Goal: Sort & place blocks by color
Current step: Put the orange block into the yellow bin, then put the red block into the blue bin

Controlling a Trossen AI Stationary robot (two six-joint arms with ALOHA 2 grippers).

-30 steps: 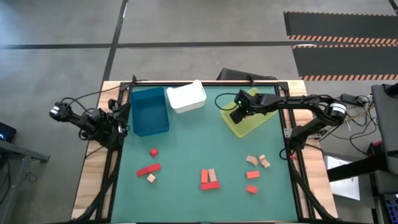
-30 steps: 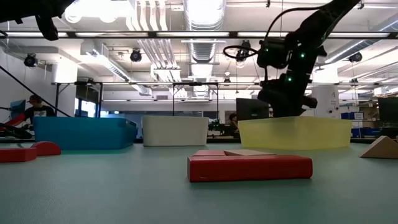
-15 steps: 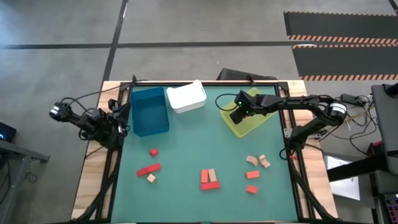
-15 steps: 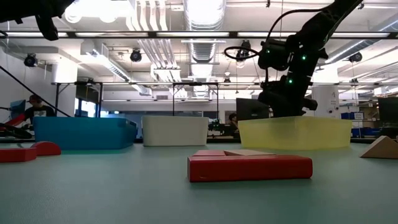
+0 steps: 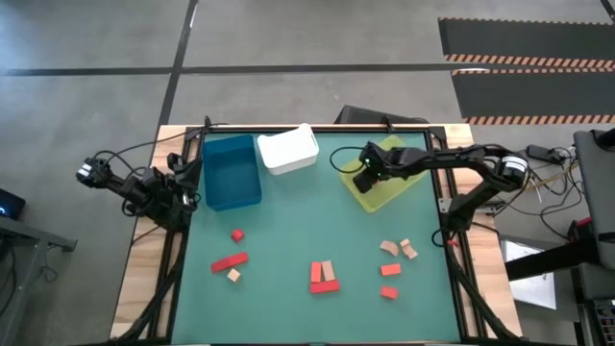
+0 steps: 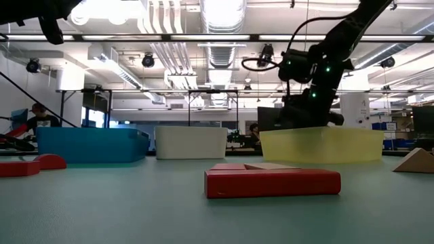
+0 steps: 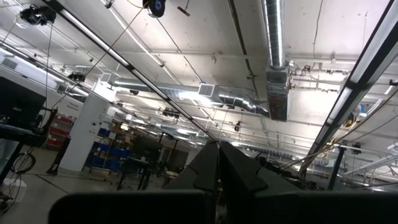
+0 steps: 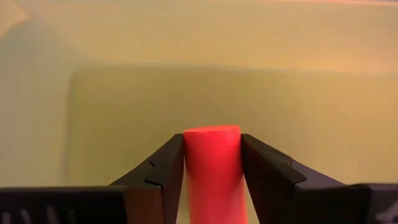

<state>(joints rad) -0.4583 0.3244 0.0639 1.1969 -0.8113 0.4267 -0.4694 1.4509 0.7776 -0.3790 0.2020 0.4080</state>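
My right gripper (image 5: 364, 174) hangs over the left part of the yellow-green bin (image 5: 396, 188) and is starting to open around a red block (image 8: 212, 163). In the low view it (image 6: 306, 114) dips behind the bin's near wall (image 6: 322, 146). Other red and tan blocks lie on the green mat: a red cube (image 5: 237, 234), a red bar (image 5: 229, 262), a tan cube (image 5: 233, 276), a red-and-tan cluster (image 5: 324, 276), two tan pieces (image 5: 389, 248) and two small red ones (image 5: 390, 270). My left gripper (image 7: 217, 169) is shut and parked off the table's left edge (image 5: 159, 192), pointing at the ceiling. My right gripper has the red block between its two fingers (image 8: 163, 168), one on each of two opposite sides. The block's rounded free end (image 8: 212, 134) sticks out past the fingertips. The fingers point down into the yellow-green bin, and the block hangs over the bin's floor (image 8: 124, 112).
A blue bin (image 5: 231, 171) and a white bin (image 5: 287, 149) stand at the far left of the mat. A dark frame rail (image 5: 317, 128) runs round the mat. In the low view a red bar (image 6: 271, 181) lies close in front.
My right gripper has sunk slightly lower into the yellow-green bin, starting to open around the red block. The blocks on the mat have stayed where they were.
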